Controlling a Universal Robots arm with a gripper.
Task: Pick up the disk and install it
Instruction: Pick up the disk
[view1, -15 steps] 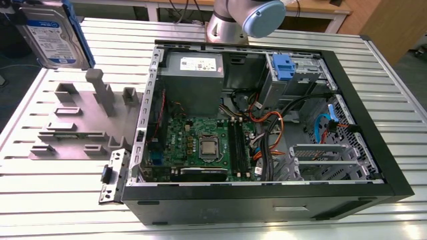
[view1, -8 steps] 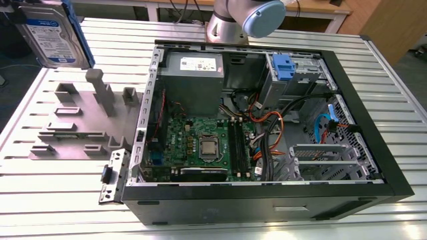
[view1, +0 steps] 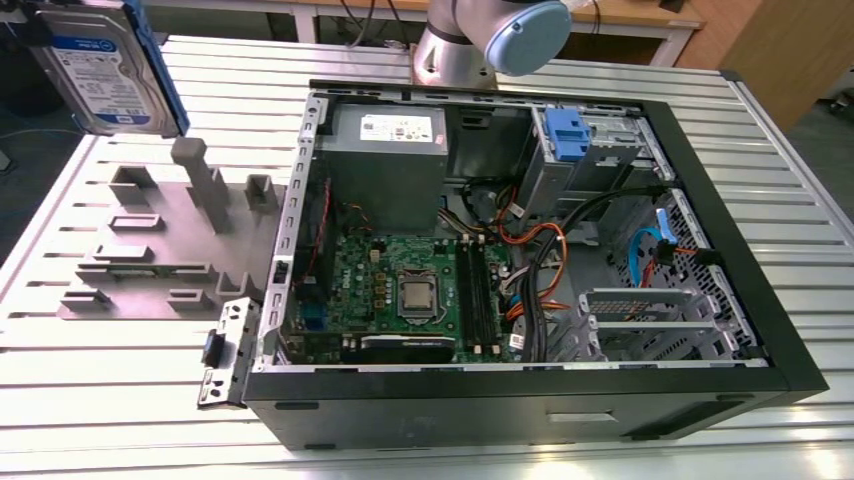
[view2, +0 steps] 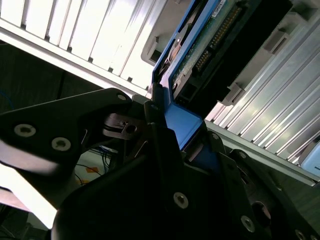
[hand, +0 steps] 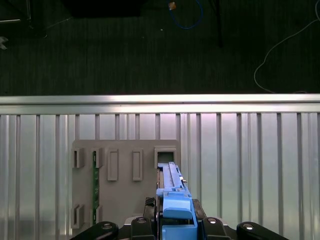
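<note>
The disk (view1: 107, 70), a silver drive with a white-and-blue label and blue carrier frame, hangs upright in the air at the exterior view's upper left, above the grey slotted holder (view1: 160, 240). In both wrist views my gripper (hand: 175, 222) is shut on the disk's blue carrier (hand: 175, 202). The second wrist view shows the carrier (view2: 182, 125) clamped between the black fingers (view2: 155, 135), with the drive's connector edge (view2: 210, 47) beyond. The disk is clear of the holder (hand: 125, 175) below it.
An open computer case (view1: 747, 300) lies on the slatted metal table (view1: 107, 400), with motherboard, cables and grey power supply (view1: 384, 150) inside. A blue latch (view1: 567, 135) sits at the drive bay in the case's far corner. The arm's base (view1: 487, 40) stands behind the case.
</note>
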